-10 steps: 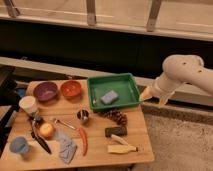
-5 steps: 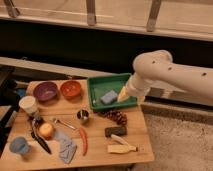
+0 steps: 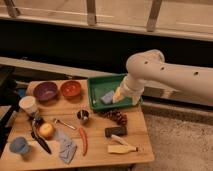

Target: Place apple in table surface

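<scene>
The apple (image 3: 46,130), small, round and orange-yellow, rests on the table surface (image 3: 98,152) at the left, between a black-handled tool (image 3: 40,141) and a metal spoon (image 3: 64,124). The table surface is a light wooden plank top. My white arm comes in from the right and bends down. My gripper (image 3: 118,95) hangs over the right part of the green tray (image 3: 95,82), next to a blue sponge (image 3: 106,97). It is far to the right of the apple and holds nothing that I can see.
A purple bowl (image 3: 46,91), an orange bowl (image 3: 70,88) and a white cup (image 3: 28,105) stand at the back left. A steel cup (image 3: 83,116), red chili (image 3: 83,140), pine cone (image 3: 116,117), black block (image 3: 115,131), grey cloth (image 3: 66,148) and blue cup (image 3: 19,146) lie around.
My arm has swung left from beyond the table's right edge, and the gripper now hangs over the green tray. The apple and the other objects have not moved.
</scene>
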Tool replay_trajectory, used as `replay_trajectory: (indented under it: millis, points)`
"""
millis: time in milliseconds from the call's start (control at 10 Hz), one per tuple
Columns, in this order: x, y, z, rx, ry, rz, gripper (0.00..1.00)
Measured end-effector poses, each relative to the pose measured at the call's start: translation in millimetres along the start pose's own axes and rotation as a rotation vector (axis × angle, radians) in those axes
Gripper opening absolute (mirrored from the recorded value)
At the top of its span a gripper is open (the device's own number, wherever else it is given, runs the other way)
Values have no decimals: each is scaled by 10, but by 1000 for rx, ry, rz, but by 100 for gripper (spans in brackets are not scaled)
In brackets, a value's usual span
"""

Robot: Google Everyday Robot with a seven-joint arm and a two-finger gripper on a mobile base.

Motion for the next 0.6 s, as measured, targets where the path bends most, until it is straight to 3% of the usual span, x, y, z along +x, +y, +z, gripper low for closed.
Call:
replay_trajectory:
  millis: [300, 600]
  points:
    - [23, 195, 2, -13, -16, -56, 66]
    - [-5, 831, 107, -55, -22, -161, 66]
